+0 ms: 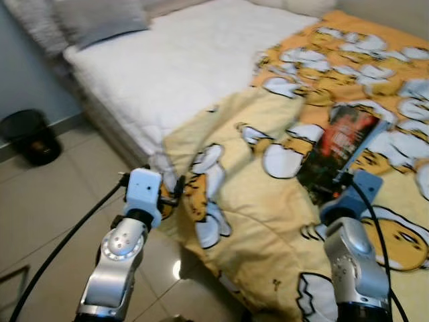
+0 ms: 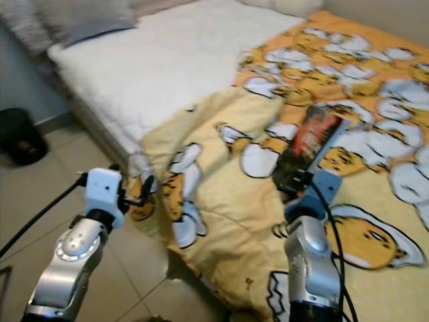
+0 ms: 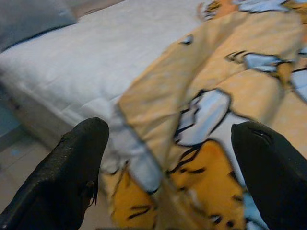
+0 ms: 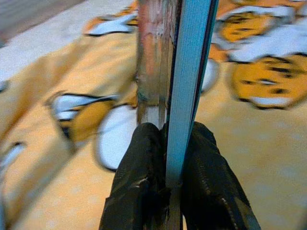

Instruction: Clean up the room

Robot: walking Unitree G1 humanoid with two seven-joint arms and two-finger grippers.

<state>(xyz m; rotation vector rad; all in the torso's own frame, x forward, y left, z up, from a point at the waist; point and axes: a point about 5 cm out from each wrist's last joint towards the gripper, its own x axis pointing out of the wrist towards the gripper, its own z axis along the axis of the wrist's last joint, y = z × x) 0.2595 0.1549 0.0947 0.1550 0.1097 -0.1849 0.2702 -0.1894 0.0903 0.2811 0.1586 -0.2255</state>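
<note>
A yellow blanket (image 1: 268, 208) printed with white and orange cartoon figures covers the near half of the bed, and one corner hangs over the bed's side. My left gripper (image 1: 171, 193) is at that hanging corner. Its fingers (image 3: 72, 163) stand wide open, with the blanket's edge (image 3: 158, 143) lying between and just beyond them. My right gripper (image 1: 342, 180) is shut on a thin book (image 1: 345, 142) with a red and black cover and a blue back. It holds the book (image 4: 172, 57) on edge just above the blanket.
The far half of the bed is bare white mattress (image 1: 181, 60), with a grey pillow (image 1: 100, 20) at its head. On the tiled floor (image 1: 47, 208) to the left stands a black bin (image 1: 30, 137) against the wall. A black cable trails from my left arm.
</note>
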